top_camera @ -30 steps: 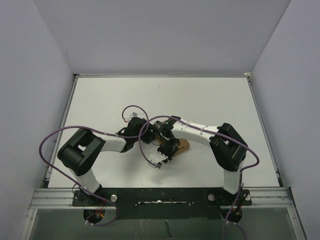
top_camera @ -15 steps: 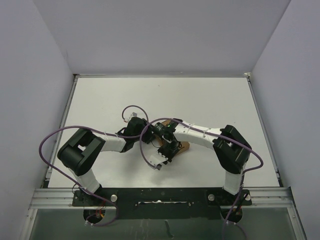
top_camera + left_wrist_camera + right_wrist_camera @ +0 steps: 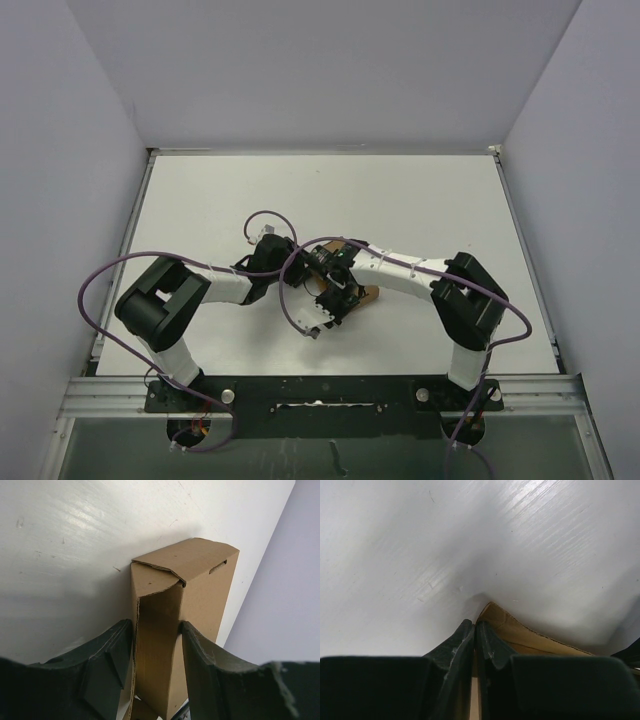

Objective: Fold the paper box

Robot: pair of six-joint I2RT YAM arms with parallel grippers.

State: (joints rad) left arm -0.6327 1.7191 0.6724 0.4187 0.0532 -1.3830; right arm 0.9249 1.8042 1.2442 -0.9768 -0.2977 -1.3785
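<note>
The paper box [image 3: 190, 585] is a brown cardboard piece, partly folded into a narrow upright shape with its end flap tucked over. In the left wrist view my left gripper [image 3: 156, 652] is shut on it, one dark finger [image 3: 110, 655] on each side wall. In the right wrist view my right gripper [image 3: 476, 630] is pinched shut on a thin cardboard flap of the box [image 3: 520, 632]. In the top view both grippers meet at the table's middle, the left gripper [image 3: 318, 272] and the right gripper [image 3: 338, 298], and only a brown corner of the box [image 3: 368, 294] shows.
The white table [image 3: 420, 200] is walled by grey panels at the back and sides. Purple cables [image 3: 100, 290] loop off both arms. A black rail [image 3: 320, 392] with the arm bases runs along the near edge.
The right arm's elbow has shifted a little to the right and nearer, and its forearm has flattened. Both grippers stay closed on the box at about the same place.
</note>
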